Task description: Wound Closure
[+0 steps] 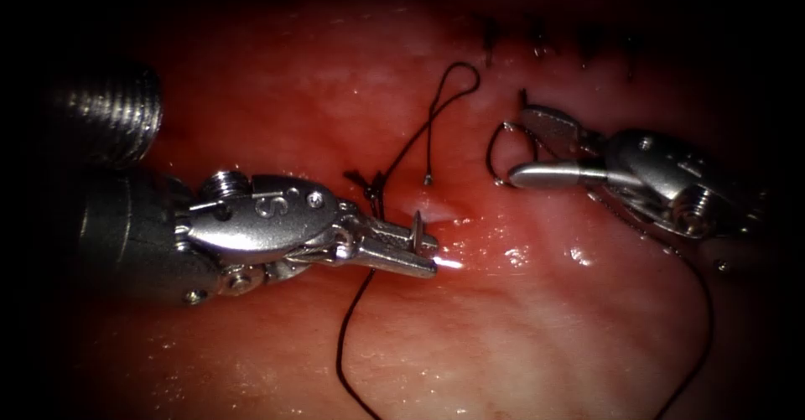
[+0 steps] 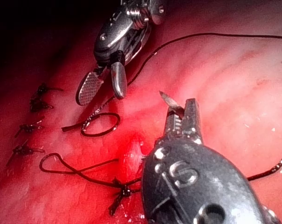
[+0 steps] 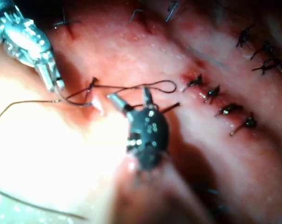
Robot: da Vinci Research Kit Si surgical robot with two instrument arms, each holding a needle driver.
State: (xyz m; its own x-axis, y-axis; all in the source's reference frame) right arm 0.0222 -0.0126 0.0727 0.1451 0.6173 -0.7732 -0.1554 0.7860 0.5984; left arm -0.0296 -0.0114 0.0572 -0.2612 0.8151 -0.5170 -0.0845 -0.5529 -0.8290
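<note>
Up close, left pincer [image 2: 182,109] grips needle [image 2: 168,99].

Two needle drivers are present: the left arm's tool [image 1: 423,256] at lower left of the endoscope view and the right arm's tool [image 1: 524,147] at centre right. One curved needle [image 1: 417,225] is visible, held between the left tool's closed jaws near its tip. The right tool's jaws stand apart and hold nothing. One continuous thread [image 1: 352,336] runs across the tissue [image 1: 520,328], with one loop [image 1: 457,80] at upper centre and one knot [image 1: 373,187] beside the left tool. Four finished stitches [image 1: 537,43] line the upper right of the endoscope view. One cut end of thread [image 1: 428,179] lies by the right tool's jaws.
</note>
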